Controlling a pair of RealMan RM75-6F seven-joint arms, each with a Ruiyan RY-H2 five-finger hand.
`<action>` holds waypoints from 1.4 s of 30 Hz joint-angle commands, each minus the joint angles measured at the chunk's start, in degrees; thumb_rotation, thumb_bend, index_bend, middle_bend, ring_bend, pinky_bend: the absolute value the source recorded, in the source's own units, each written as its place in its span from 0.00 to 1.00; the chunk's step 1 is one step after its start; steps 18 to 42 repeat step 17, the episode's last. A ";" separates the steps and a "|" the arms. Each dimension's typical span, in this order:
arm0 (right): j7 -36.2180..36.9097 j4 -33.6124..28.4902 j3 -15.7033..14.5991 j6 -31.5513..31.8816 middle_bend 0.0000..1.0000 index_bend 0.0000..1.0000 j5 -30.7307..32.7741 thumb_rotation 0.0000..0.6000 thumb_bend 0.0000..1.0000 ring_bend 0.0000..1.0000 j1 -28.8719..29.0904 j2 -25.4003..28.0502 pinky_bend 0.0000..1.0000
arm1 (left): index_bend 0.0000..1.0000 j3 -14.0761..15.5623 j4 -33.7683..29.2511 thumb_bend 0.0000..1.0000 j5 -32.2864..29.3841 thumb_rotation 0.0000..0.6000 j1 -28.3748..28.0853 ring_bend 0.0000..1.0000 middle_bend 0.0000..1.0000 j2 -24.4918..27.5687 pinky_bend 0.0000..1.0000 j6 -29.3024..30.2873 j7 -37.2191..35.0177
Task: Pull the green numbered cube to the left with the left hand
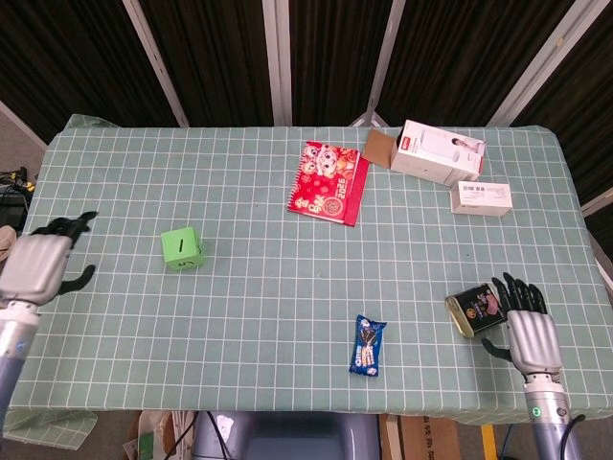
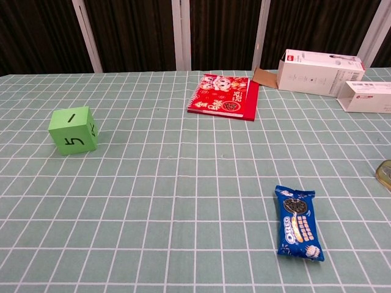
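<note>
The green numbered cube point(image 1: 181, 248) sits on the left part of the checked tablecloth, showing a "1" on top; in the chest view the cube point(image 2: 73, 130) also shows a "5" on its front. My left hand point(image 1: 40, 265) hangs at the table's left edge, well clear of the cube, fingers spread and holding nothing. It is out of the chest view. My right hand point(image 1: 529, 329) rests near the front right corner, fingers apart, empty, just beside a small tin point(image 1: 475, 310).
A red calendar booklet point(image 1: 329, 181) lies at the middle back. Two white boxes point(image 1: 437, 151) point(image 1: 480, 198) stand at the back right. A blue Oreo packet point(image 1: 367, 345) lies near the front edge, right of centre.
</note>
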 commanded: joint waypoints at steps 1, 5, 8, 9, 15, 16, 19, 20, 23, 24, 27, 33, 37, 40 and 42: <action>0.03 0.02 0.04 0.44 0.01 0.07 -0.46 1.00 0.19 0.00 -0.02 -0.08 0.06 | 0.15 0.67 4.79 0.34 6.06 1.00 11.08 0.10 0.16 -4.01 0.18 9.53 -4.30; 1.05 0.06 -0.13 0.92 0.01 0.07 -1.76 1.00 0.19 0.00 -0.04 0.14 0.05 | 0.15 0.18 8.61 0.31 6.42 1.00 15.12 0.06 0.12 -7.39 0.13 11.15 -6.60; 2.08 0.40 -0.32 1.53 0.01 0.07 -3.30 1.00 0.19 0.00 -0.03 0.43 0.04 | 0.15 -0.62 11.31 0.31 6.33 1.00 17.35 0.05 0.11 -9.72 0.13 11.61 -7.12; 2.56 0.60 -0.37 1.89 0.01 0.07 -4.06 1.00 0.19 0.00 0.00 0.51 0.04 | 0.15 -0.76 12.00 0.31 6.62 1.00 17.84 0.05 0.11 -10.38 0.13 11.49 -7.13; 6.03 1.85 -0.50 4.66 0.01 0.07 -7.82 1.00 0.19 0.00 -0.39 0.63 0.04 | 0.15 -1.60 13.75 0.31 7.81 1.00 19.09 0.05 0.11 -11.81 0.13 9.29 -6.64; 6.36 1.92 -0.50 5.07 0.01 0.07 -8.19 1.00 0.19 0.00 -0.50 0.76 0.04 | 0.15 -1.93 14.00 0.31 8.06 1.00 19.18 0.05 0.11 -11.90 0.13 9.03 -6.52; 6.66 1.87 -0.42 5.63 0.01 0.07 -8.50 1.00 0.19 0.00 -0.67 0.92 0.04 | 0.15 -2.25 14.19 0.31 8.12 1.00 19.35 0.05 0.11 -11.96 0.13 8.76 -6.41; 6.66 1.87 -0.42 5.63 0.01 0.07 -8.50 1.00 0.19 0.00 -0.67 0.92 0.04 | 0.15 -2.25 14.19 0.31 8.12 1.00 19.35 0.05 0.11 -11.96 0.13 8.76 -6.41; 6.66 1.87 -0.42 5.63 0.01 0.07 -8.50 1.00 0.19 0.00 -0.67 0.92 0.04 | 0.15 -2.25 14.19 0.31 8.12 1.00 19.35 0.05 0.11 -11.96 0.13 8.76 -6.41; 6.66 1.87 -0.42 5.63 0.01 0.07 -8.50 1.00 0.19 0.00 -0.67 0.92 0.04 | 0.15 -2.25 14.19 0.31 8.12 1.00 19.35 0.05 0.11 -11.96 0.13 8.76 -6.41; 6.66 1.87 -0.42 5.63 0.01 0.07 -8.50 1.00 0.19 0.00 -0.67 0.92 0.04 | 0.15 -2.25 14.19 0.31 8.12 1.00 19.35 0.05 0.11 -11.96 0.13 8.76 -6.41; 6.66 1.87 -0.42 5.63 0.01 0.07 -8.50 1.00 0.19 0.00 -0.67 0.92 0.04 | 0.15 -2.25 14.19 0.31 8.12 1.00 19.35 0.05 0.11 -11.96 0.13 8.76 -6.41; 6.66 1.87 -0.42 5.63 0.01 0.07 -8.50 1.00 0.19 0.00 -0.67 0.92 0.04 | 0.15 -2.25 14.19 0.31 8.12 1.00 19.35 0.05 0.11 -11.96 0.13 8.76 -6.41; 6.66 1.87 -0.42 5.63 0.01 0.07 -8.50 1.00 0.19 0.00 -0.67 0.92 0.04 | 0.15 -2.25 14.19 0.31 8.12 1.00 19.35 0.05 0.11 -11.96 0.13 8.76 -6.41; 6.66 1.87 -0.42 5.63 0.01 0.07 -8.50 1.00 0.19 0.00 -0.67 0.92 0.04 | 0.15 -2.25 14.19 0.31 8.12 1.00 19.35 0.05 0.11 -11.96 0.13 8.76 -6.41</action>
